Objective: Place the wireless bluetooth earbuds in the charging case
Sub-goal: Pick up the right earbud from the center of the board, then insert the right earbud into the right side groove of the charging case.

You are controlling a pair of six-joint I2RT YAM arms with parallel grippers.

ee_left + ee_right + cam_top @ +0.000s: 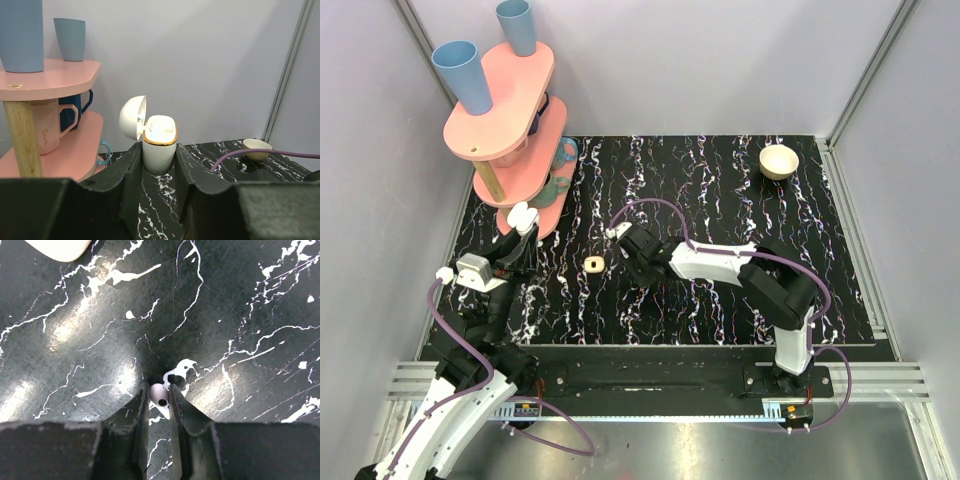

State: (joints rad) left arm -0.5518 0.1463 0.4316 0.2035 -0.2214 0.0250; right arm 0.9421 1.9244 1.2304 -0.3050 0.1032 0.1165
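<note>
The left tool (159, 152) is clamped on the charging case (160, 132), holding it upright with lid (133, 117) open so its mouth faces up, while the right tool (159, 390), down at the bench (240, 305), pinches one white earbud (158, 394) between its tips, likely for carrying across

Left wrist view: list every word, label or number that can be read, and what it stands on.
Pale pink ceramic mug on the middle tier of the pink three-tier stand: one short cursive word, too blurred to read.
White plastic charging case, lid open: no text visible.
</note>
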